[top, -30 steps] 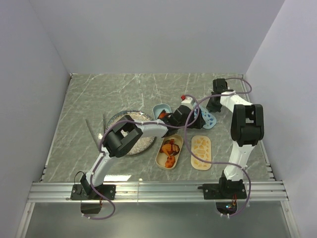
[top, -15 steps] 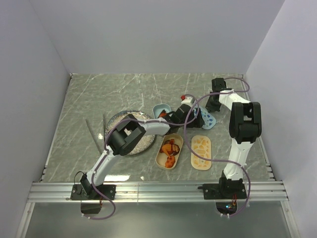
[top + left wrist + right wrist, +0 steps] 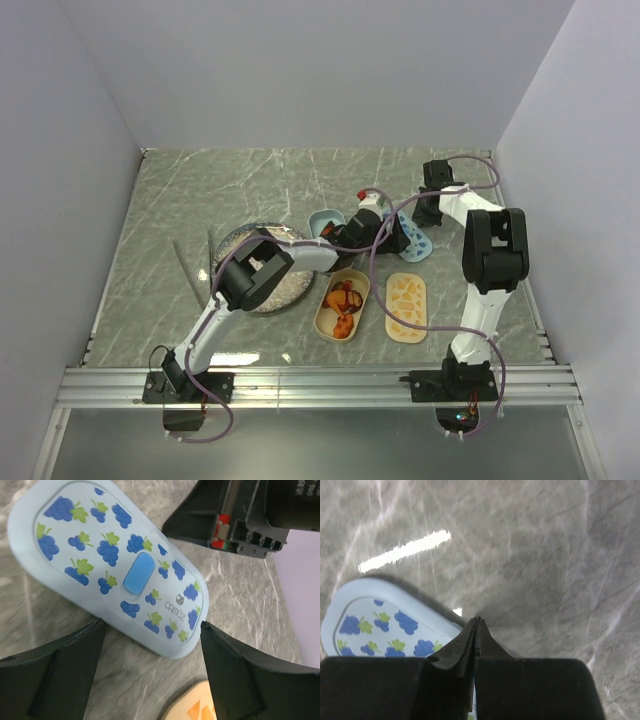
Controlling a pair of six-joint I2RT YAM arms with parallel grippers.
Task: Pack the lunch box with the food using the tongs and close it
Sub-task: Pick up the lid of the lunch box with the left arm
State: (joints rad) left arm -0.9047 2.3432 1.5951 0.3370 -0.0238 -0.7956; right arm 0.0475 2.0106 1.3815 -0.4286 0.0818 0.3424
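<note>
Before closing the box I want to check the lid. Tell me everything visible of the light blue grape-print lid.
The lid is a light blue oval, seemingly smooth plastic, printed with blue grape bunches and green leaves, with a darker blue oval tab at its centre and lettering near one end. It lies print up on the marble table. The open left gripper straddles one end; the right gripper, shut, has its tips at the rim.

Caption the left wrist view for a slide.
Open left tool frames the blue grape-patterned lid lying on the marble table.
</note>
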